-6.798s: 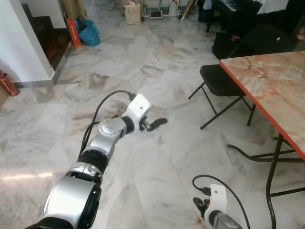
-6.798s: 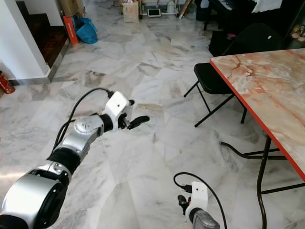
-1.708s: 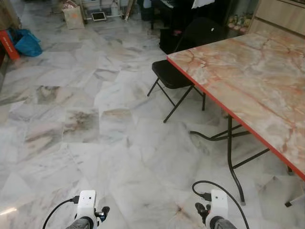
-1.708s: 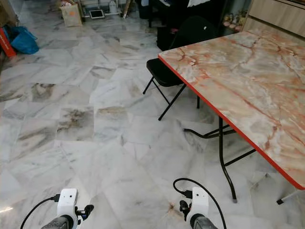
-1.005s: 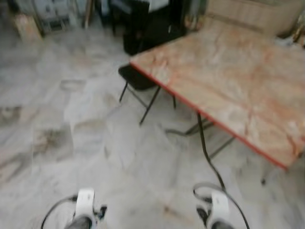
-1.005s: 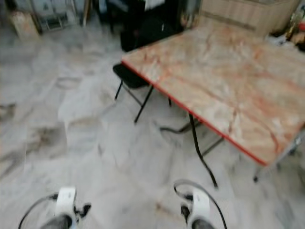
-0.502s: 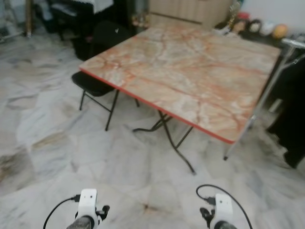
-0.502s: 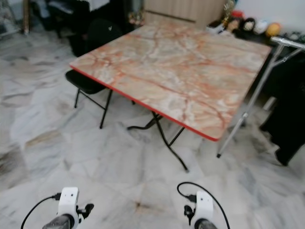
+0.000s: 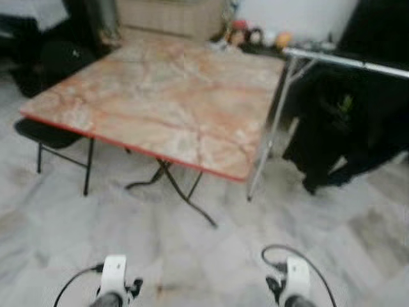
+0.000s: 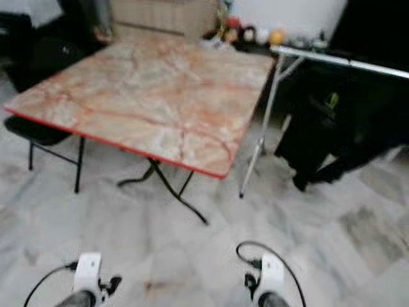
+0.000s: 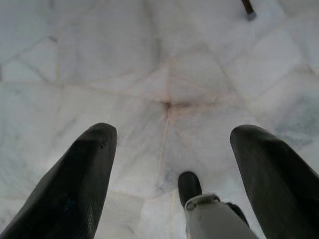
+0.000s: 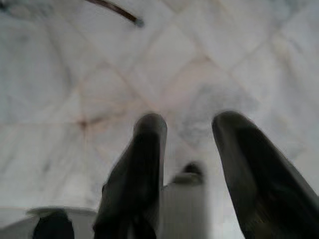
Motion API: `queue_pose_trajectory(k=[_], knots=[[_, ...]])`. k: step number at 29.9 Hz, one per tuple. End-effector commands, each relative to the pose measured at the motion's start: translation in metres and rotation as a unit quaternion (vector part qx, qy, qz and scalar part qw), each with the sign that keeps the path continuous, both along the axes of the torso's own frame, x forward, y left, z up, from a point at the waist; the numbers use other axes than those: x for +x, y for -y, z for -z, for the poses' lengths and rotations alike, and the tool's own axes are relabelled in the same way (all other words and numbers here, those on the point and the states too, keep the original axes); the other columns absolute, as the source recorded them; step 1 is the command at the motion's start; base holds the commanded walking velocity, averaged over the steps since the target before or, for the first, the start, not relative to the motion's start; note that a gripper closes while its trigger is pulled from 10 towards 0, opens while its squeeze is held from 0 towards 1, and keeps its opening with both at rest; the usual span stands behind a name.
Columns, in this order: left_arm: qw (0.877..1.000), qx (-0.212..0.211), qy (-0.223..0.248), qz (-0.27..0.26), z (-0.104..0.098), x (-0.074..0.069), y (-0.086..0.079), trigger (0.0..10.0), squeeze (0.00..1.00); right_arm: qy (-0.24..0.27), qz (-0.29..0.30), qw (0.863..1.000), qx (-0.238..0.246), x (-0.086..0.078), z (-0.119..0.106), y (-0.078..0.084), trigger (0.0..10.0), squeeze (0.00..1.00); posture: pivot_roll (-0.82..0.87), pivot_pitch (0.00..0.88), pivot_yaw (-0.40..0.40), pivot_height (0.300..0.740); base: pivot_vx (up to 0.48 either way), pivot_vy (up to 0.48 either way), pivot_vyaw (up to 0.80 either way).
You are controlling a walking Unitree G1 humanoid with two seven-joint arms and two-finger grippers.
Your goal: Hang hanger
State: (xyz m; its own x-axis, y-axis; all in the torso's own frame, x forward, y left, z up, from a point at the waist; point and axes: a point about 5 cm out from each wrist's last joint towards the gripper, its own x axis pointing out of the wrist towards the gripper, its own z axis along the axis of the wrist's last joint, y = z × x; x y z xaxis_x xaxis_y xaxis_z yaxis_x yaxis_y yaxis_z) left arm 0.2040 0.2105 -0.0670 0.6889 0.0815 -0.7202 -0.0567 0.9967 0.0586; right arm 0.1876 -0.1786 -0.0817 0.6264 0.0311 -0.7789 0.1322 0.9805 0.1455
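A silver clothes rail [image 9: 348,61] on slanted metal legs stands at the right, past the table, with dark garments [image 9: 335,131] hanging from it. I cannot make out a hanger in this blurred picture. Both arms hang low at the bottom edge. My left gripper [image 11: 172,132] is open over bare marble floor, its fingers wide apart with nothing between them. My right gripper [image 12: 188,119] is also open and holds nothing.
A folding table with a marbled orange top [image 9: 160,96] and black crossed legs fills the left and middle. A black chair [image 9: 45,134] is tucked at its left side. Small ornaments [image 10: 255,32] line a shelf at the back. Grey marble floor [image 9: 211,256] lies ahead.
The camera has swung to the right: the table has slid left in view, and the rail with dark garments has come in. The left arm, raised earlier, now hangs low.
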Motion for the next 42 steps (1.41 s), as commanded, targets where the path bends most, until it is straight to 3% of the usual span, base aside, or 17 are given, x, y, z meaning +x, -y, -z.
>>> queue_pose_trajectory(k=[1,25,42], knots=[[1.0,0.001,-0.006,0.008,0.0021,-0.0021,0.0042,10.0,0.0,-0.003,0.008,1.0,-0.009,-0.0022,0.0002,0.0087,10.0,0.0,-0.07,0.006,0.019,0.74,0.0,0.0,-0.71],[1.0,0.005,-0.013,0.004,0.0039,-0.0056,0.0024,10.0,0.0,-0.008,0.005,1.0,-0.007,-0.0054,0.0016,0.0092,10.0,0.0,-0.06,0.0,0.013,0.74,0.0,-0.064,-0.68],[1.0,0.005,-0.013,0.0,0.0043,-0.0063,0.0028,10.0,0.0,0.0,0.005,1.0,-0.003,-0.0035,0.0007,0.0069,10.0,0.0,-0.06,0.0,0.009,0.74,0.0,-0.373,0.0]])
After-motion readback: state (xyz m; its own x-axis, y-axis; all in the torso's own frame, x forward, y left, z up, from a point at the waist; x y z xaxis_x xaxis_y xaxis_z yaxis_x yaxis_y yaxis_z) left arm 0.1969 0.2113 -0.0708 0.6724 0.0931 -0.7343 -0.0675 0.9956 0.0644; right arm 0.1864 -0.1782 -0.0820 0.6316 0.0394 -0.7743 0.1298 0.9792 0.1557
